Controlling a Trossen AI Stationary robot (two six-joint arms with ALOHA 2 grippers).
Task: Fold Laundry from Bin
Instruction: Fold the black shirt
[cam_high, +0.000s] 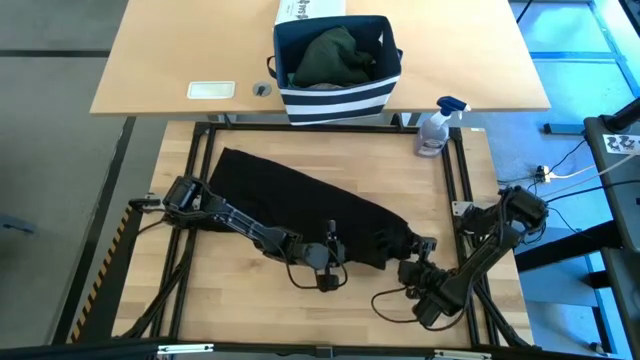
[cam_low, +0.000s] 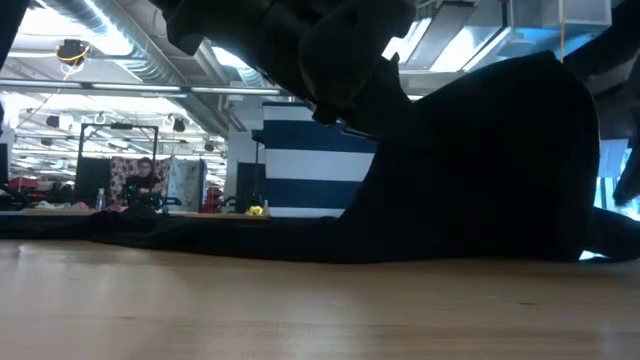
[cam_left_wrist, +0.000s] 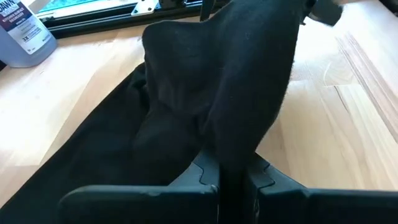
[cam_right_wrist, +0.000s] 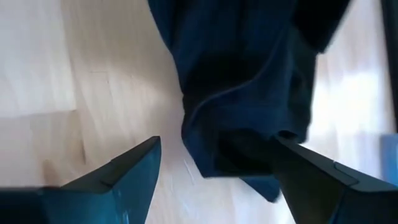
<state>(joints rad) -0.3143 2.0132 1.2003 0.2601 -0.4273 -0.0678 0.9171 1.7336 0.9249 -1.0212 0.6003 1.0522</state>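
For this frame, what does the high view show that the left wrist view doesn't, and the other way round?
Only the high view shows the bin holding dark green laundry, the white printed box behind it, and the right gripper open beside the black garment's near end. Only the left wrist view shows the left gripper shut on a pinched-up fold of that garment. Both show the black garment spread on the wooden table and the spray bottle.
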